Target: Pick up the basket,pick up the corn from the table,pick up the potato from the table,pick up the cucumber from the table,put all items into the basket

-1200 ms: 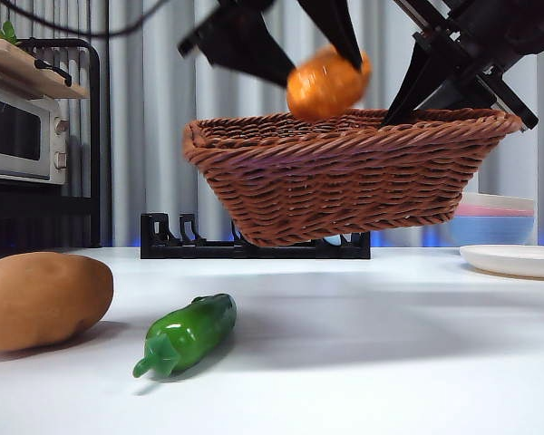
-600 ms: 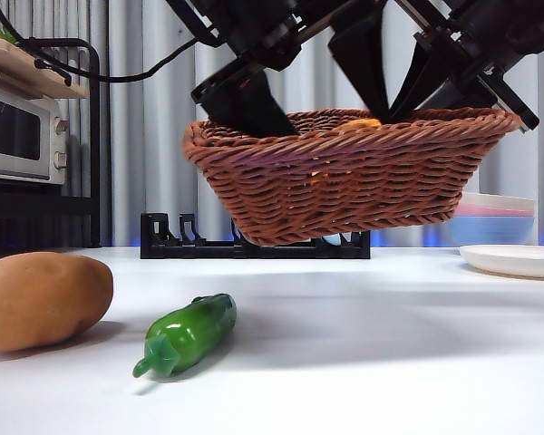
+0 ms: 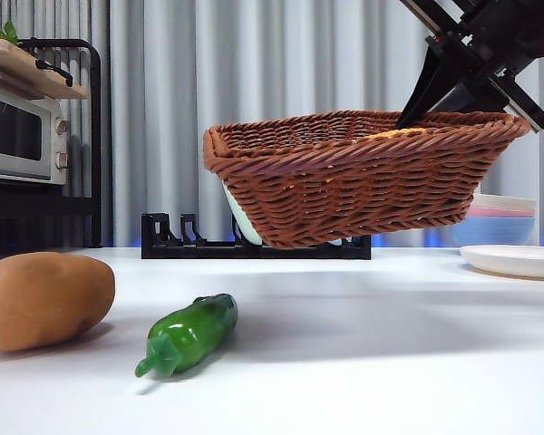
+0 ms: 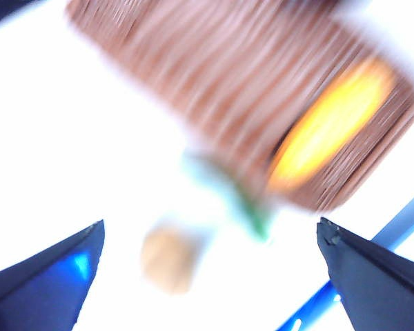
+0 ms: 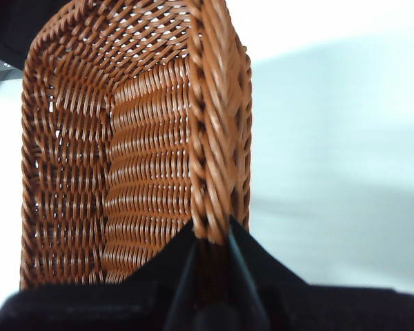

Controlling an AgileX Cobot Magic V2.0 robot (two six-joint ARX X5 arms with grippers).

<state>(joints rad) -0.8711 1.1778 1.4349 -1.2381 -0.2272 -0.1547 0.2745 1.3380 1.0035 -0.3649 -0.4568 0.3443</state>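
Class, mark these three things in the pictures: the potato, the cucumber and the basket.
potato (image 3: 41, 301), front view, middle of its smooth tan side.
cucumber (image 3: 189, 333), front view, middle of the glossy green body.
basket (image 3: 363, 186), front view, woven front wall below the braided rim.

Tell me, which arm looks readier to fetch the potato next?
Probably the left. Its gripper is open and holds nothing, while the right gripper is clamped on the basket rim, holding it above the table. The potato lies untouched.
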